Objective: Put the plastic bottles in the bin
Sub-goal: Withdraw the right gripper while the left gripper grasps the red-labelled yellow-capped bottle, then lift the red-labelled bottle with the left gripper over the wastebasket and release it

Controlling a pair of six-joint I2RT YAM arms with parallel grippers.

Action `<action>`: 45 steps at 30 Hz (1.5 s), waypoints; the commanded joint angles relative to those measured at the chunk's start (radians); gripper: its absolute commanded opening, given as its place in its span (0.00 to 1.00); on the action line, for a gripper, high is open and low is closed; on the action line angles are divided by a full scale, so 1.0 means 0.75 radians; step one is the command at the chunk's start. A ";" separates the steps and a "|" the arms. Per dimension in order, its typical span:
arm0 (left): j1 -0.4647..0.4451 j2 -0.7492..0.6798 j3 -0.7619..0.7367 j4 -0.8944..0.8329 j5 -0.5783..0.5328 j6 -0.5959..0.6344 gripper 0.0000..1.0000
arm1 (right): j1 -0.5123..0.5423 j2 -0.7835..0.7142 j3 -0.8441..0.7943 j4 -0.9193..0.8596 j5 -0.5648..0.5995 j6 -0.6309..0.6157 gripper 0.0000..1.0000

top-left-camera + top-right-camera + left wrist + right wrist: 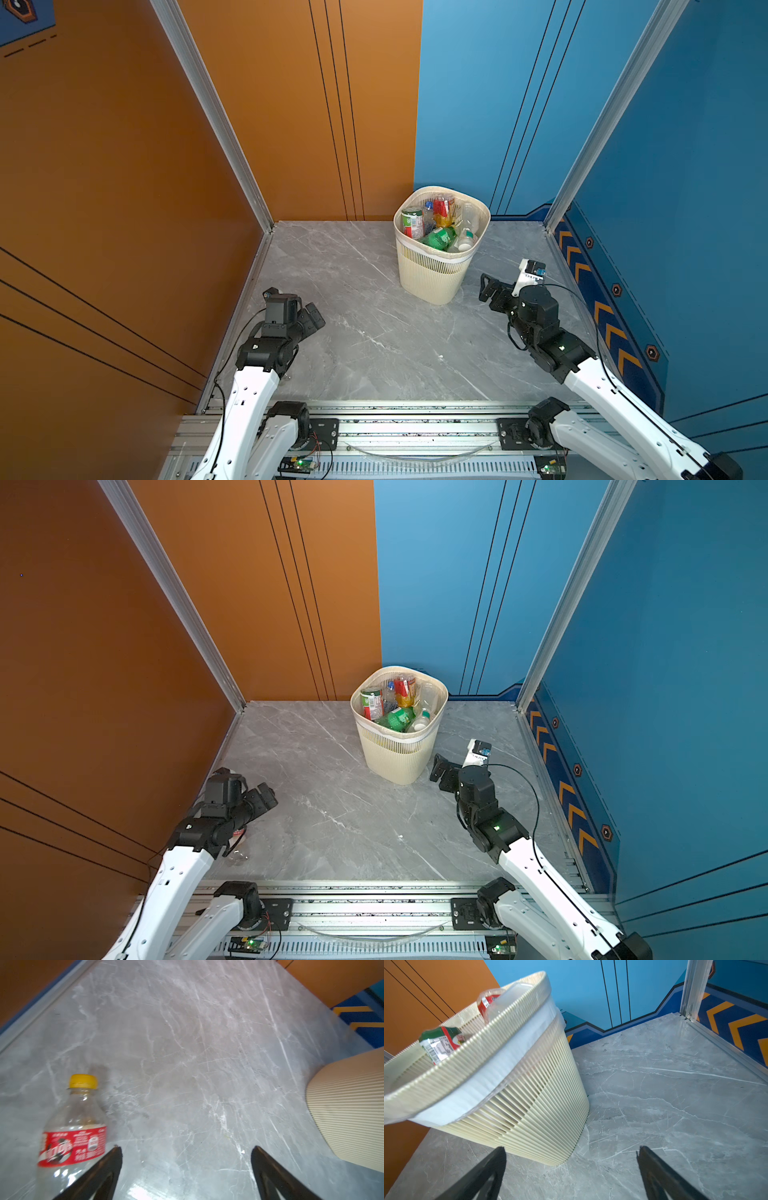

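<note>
The left gripper (187,1148), fingers spread empty like the right gripper (571,1148), hovered beside a yellow-capped bottle (74,1126) likely bound for the bin (432,278).

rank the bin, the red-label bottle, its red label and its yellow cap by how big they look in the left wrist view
1. bin and red-label bottle: about alike. Both run off the frame and the bottle lies nearer, so they are not ranked.
2. red label
3. yellow cap
</note>
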 commanded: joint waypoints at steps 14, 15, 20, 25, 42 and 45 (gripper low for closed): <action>0.142 0.037 -0.131 -0.231 -0.409 -0.224 0.98 | -0.307 -0.224 -0.129 -0.096 -0.272 0.091 1.00; 0.169 0.050 -0.143 -0.203 -0.394 -0.207 0.98 | -0.325 -0.232 -0.138 -0.096 -0.288 0.098 1.00; 0.271 0.170 -0.191 -0.020 -0.271 -0.146 0.98 | -0.381 -0.227 -0.175 -0.069 -0.334 0.132 1.00; 0.309 0.341 -0.213 0.113 -0.174 -0.121 0.98 | -0.389 -0.187 -0.171 -0.033 -0.353 0.144 1.00; 0.338 0.528 -0.250 0.377 0.123 -0.078 0.52 | -0.390 -0.137 -0.155 0.005 -0.337 0.159 1.00; 0.322 0.512 -0.223 0.377 0.185 -0.080 0.48 | -0.389 -0.124 -0.148 0.011 -0.340 0.161 1.00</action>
